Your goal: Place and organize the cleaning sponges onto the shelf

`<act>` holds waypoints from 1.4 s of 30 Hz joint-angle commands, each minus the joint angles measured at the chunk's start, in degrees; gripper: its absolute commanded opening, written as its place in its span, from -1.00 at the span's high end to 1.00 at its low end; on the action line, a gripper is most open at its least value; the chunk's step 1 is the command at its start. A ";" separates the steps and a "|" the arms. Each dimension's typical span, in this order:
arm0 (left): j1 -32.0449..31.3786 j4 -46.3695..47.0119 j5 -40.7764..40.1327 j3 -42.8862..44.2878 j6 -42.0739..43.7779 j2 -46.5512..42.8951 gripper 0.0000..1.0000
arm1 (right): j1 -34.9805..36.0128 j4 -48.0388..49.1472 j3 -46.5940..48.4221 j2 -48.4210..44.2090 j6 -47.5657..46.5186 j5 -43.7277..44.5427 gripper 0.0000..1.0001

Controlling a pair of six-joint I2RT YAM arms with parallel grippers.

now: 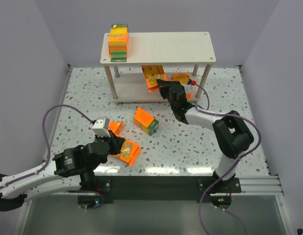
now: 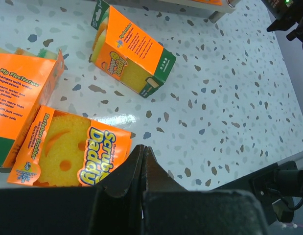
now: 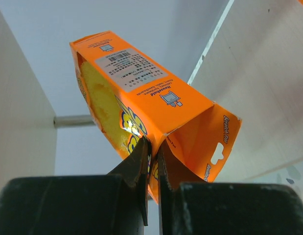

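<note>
Standing at the left end of the shelf's (image 1: pixel 180 46) pale wooden top board, one boxy sponge pack (image 1: pixel 118 41) is showing yellow, orange and green layers in the top view. Two more orange cardboard packs are sitting inside the lower tier: the gripped pack (image 1: pixel 153 76) and a neighbour pack (image 1: pixel 180 77) to its right. Three are lying on the speckled table (image 1: pixel 185 147): the centre pack (image 1: pixel 145 120), the smiley pack (image 1: pixel 128 151) and a half-hidden pack (image 1: pixel 115 128). That is making six packs and one shelf.

The left wrist view is adding detail the top view is not giving. The left pincer (image 2: pixel 144 152) is hanging pressed together and empty at the smiley pack's edge, and the pack's cut-out is baring a porous yellow sponge.

The right wrist view is revealing the right pincer (image 3: pixel 152 147) pinching narrowly on the gripped pack's thin cardboard flap, with smooth pale boards on either side.
</note>
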 commanded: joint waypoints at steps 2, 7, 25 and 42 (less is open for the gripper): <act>0.27 -0.16 -2.19 2.65 -1.06 1.38 1.00 | 0.83 -4.25 6.12 3.95 5.28 7.26 1.00; 0.18 -0.34 -1.76 2.56 -1.85 1.65 1.00 | 2.32 -9.54 8.84 6.50 9.51 11.65 1.00; 0.27 -1.66 -1.40 2.47 -3.00 0.86 1.00 | 3.55 -21.07 12.72 12.65 19.72 19.49 0.79; 0.27 2.20 -4.12 1.69 -0.71 4.01 1.00 | 3.64 -10.69 -1.49 -4.80 7.59 11.58 -0.53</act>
